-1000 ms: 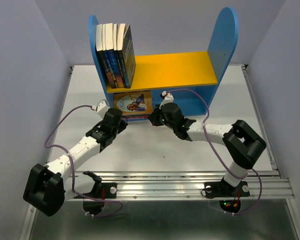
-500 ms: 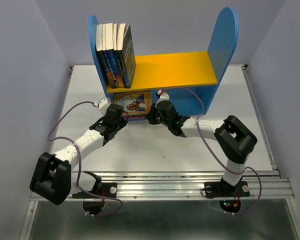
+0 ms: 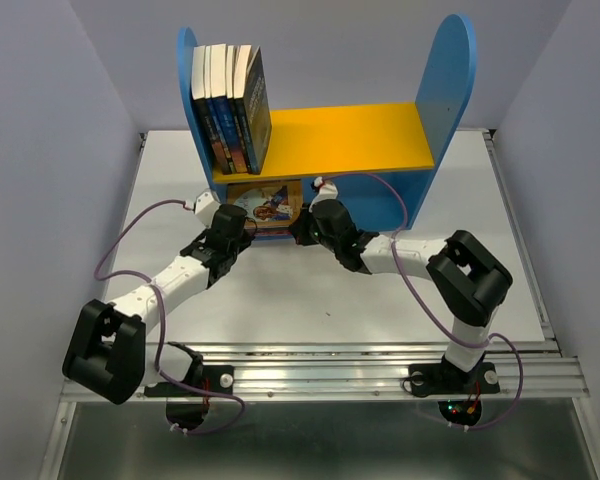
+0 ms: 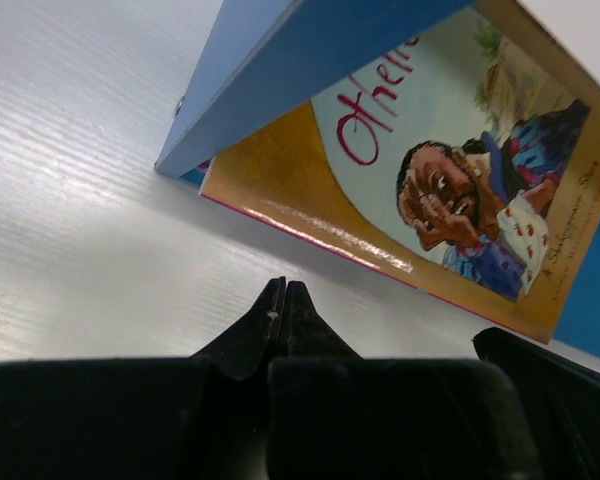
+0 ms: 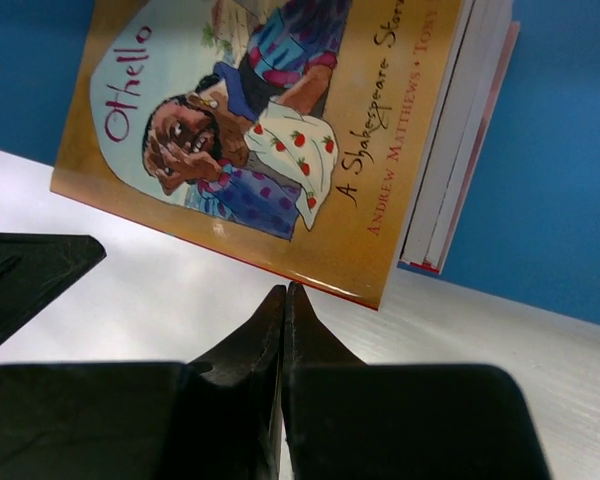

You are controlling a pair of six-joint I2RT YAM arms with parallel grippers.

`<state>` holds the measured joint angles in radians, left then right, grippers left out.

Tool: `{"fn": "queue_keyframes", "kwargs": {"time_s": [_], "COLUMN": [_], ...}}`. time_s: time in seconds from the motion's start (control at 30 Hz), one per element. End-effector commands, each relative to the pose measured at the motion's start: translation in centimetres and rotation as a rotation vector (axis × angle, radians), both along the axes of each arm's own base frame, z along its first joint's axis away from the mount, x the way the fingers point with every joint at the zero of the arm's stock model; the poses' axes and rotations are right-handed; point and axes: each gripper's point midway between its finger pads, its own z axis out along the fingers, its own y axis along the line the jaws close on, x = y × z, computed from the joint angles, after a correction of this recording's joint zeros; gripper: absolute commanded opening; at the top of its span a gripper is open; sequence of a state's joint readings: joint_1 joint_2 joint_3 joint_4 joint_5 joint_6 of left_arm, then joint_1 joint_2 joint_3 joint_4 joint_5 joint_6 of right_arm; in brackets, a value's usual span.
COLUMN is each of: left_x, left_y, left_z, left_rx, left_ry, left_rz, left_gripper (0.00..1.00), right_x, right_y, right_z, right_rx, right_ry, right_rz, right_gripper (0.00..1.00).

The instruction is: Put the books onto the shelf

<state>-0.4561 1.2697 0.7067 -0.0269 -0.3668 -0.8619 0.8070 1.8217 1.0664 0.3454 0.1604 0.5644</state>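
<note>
The shelf (image 3: 380, 135) stands at the back of the table, blue sides and a yellow upper board. Several books (image 3: 230, 105) stand upright at the left end of that board. A tan Othello book (image 3: 265, 207) (image 4: 450, 190) (image 5: 270, 130) leans in the blue lower compartment, its bottom edge on the table, with more books (image 5: 460, 150) behind it. My left gripper (image 3: 242, 235) (image 4: 284, 292) is shut and empty just in front of its lower left edge. My right gripper (image 3: 302, 232) (image 5: 284, 294) is shut and empty, its tip at the book's lower right corner.
The white table (image 3: 330, 300) runs out to raised rails at both sides. The right half of the yellow board is bare. A metal rail (image 3: 360, 365) crosses the near edge by the arm bases. Purple cables (image 3: 120, 255) loop beside each arm.
Both arms have reached forward toward the lower compartment, bringing the two shut grippers closer to the Othello book. The book stands a little further into the shelf.
</note>
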Motion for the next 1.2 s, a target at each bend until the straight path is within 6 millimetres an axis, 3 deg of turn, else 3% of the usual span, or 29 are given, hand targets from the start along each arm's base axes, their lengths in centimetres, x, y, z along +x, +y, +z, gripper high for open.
{"fn": "queue_keyframes", "kwargs": {"time_s": [0.0,0.07,0.2,0.23,0.27,0.43,0.57,0.67,0.7,0.77,0.8,0.9,1.17], "left_x": [2.1,1.6,-0.1,-0.7,-1.6,-4.8,-7.2,-7.8,-7.9,-8.2,-8.3,-8.7,-9.1], "left_y": [0.5,0.6,1.3,1.6,2.2,4.7,6.8,6.9,6.9,7.2,7.4,7.9,8.5], "left_z": [4.4,4.8,5.6,6.7,5.9,6.6,6.1,6.4,6.4,6.3,6.3,6.2,7.0], "left_rx": [-0.067,-0.087,-0.114,-0.127,-0.111,-0.06,-0.016,-0.051,-0.056,-0.058,-0.055,-0.047,-0.056], "left_ry": [-0.19,-0.221,-0.255,-0.283,-0.256,-0.239,-0.191,-0.197,-0.195,-0.183,-0.178,-0.158,-0.187], "left_rz": [0.053,0.05,0.049,0.052,0.059,0.101,0.158,0.168,0.17,0.193,0.201,0.227,0.257], "left_gripper": [0.0,0.0,0.0,0.0,0.0,0.0,0.0,0.0,0.0,0.0,0.0,0.0,0.0], "right_x": [0.4,0.4,-1.6,-2.2,-2.2,-3.1,-4.1,-3.7,-3.2,-2.6,-2.0,-1.2,0.9], "right_y": [1.3,1.2,2.4,2.8,2.8,4.2,6.7,7.8,8.5,8.9,9.2,9.6,10.6], "right_z": [2.3,2.3,1.8,1.6,1.3,1.0,1.8,1.3,2.1,1.2,1.8,1.1,1.7], "right_rx": [0.075,0.064,0.031,0.026,0.017,0.007,-0.012,-0.023,-0.009,-0.029,-0.028,-0.056,-0.08], "right_ry": [-0.112,-0.137,-0.209,-0.212,-0.211,-0.238,-0.28,-0.27,-0.277,-0.272,-0.282,-0.282,-0.321], "right_rz": [0.03,0.042,0.117,0.13,0.132,0.158,0.204,0.199,0.193,0.187,0.167,0.146,0.098], "right_gripper": [0.01,0.01,0.01,0.01,0.01,0.01,0.01,0.01,0.01,0.01,0.01,0.01,0.01]}}
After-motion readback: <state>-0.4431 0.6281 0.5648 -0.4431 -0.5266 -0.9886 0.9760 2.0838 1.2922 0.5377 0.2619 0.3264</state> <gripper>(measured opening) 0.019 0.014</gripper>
